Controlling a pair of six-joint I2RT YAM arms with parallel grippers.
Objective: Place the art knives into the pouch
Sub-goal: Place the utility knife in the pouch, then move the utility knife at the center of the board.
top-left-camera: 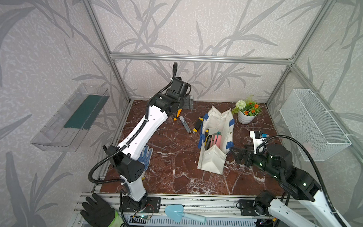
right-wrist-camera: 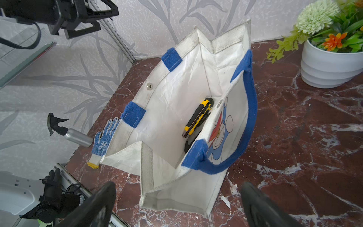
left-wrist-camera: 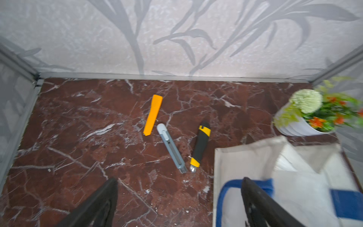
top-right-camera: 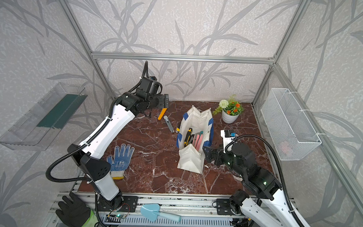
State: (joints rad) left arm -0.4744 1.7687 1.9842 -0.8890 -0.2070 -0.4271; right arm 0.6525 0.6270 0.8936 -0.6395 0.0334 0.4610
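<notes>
Art knives, three in all, lay loose on the red-brown marbled surface (left-wrist-camera: 78,137) beside the white canvas pouch with blue strap handles (right-wrist-camera: 167,102), on its left-arm side. They were a flat orange plastic knife (left-wrist-camera: 153,115), a slim grey knife (left-wrist-camera: 171,148) and a thicker black-and-yellow knife (left-wrist-camera: 200,146), the last nearest the pouch. A fourth, yellow-and-black knife (right-wrist-camera: 198,118) already rested inside the pouch. My left pincer (left-wrist-camera: 179,180) hung over the rear of the surface with its fingers spread wide and nothing between them. My right pincer (right-wrist-camera: 177,184) stood equally wide and empty just beside the pouch. I judged each loose knife light, stiff and smooth-sided, apt to skid where it lay flat. I would take it across the narrow body near the middle, clear of the blade end. The rubbery-looking black grip seemed the surest hold. Whether any blade was extended I could not make out. In a top view the left arm covered part of the orange knife, and the pink and teal items (top-left-camera: 216,141) in the pouch were too small to identify.
</notes>
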